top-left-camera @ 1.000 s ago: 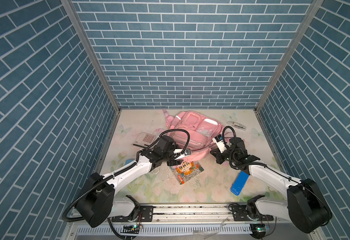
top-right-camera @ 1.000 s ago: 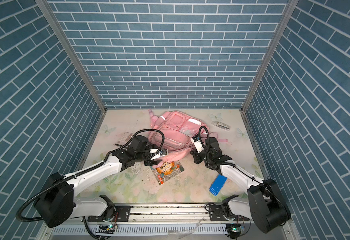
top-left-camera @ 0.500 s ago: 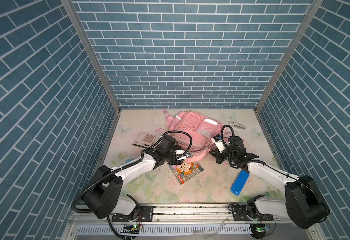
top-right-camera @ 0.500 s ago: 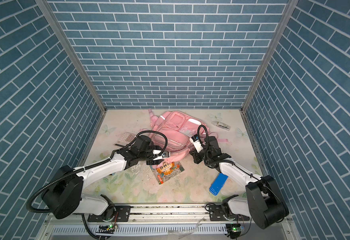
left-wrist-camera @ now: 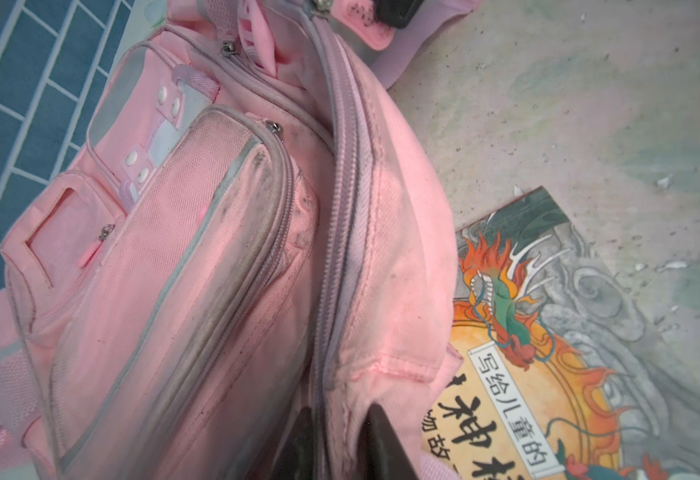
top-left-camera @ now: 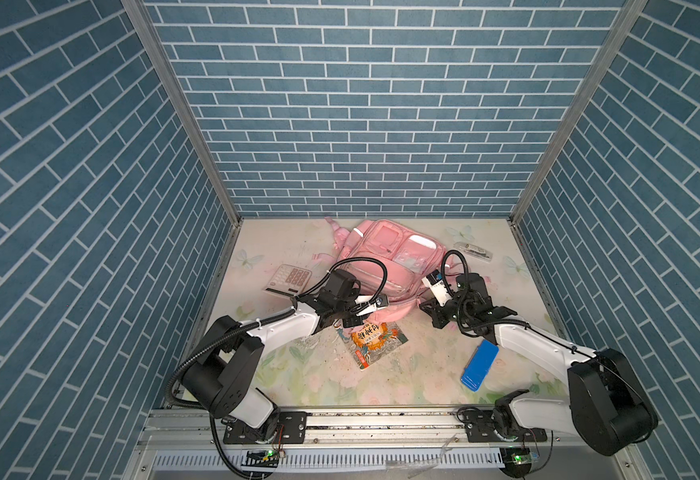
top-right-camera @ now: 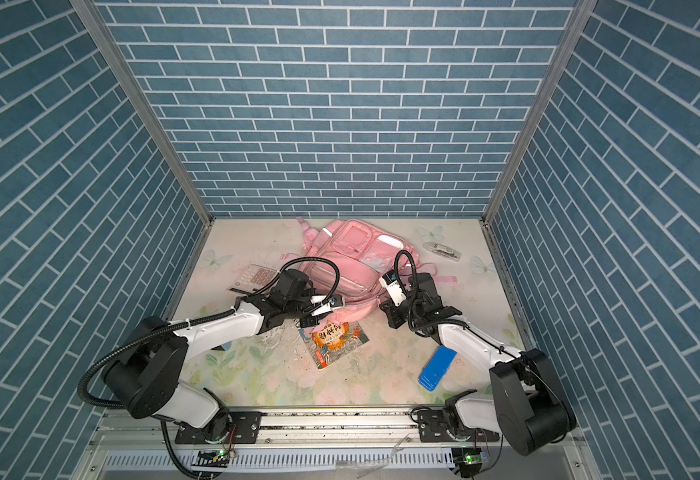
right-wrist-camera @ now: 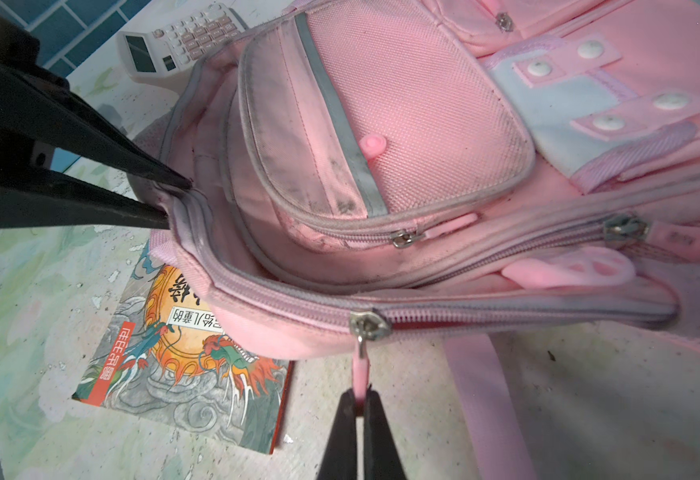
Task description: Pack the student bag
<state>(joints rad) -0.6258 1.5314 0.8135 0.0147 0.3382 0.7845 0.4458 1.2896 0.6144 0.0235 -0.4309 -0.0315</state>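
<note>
Bracing student bag on worktop toward back edge: left gripper closing on its rim seam, right gripper clenched on zipper pull; thin tab may slip out if tugged askew.

We read 写给儿童的 on a white banner across the book cover; the larger black characters beside it are cut off.

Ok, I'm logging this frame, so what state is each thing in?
student bag: lying flat, front pocket zipped.
left pincer: closing on the bag's edge.
right pincer: shut on the zip pull.
book: closed, partly under the bag.
calculator: flat, screen dark.
blue case: lying flat.
</note>
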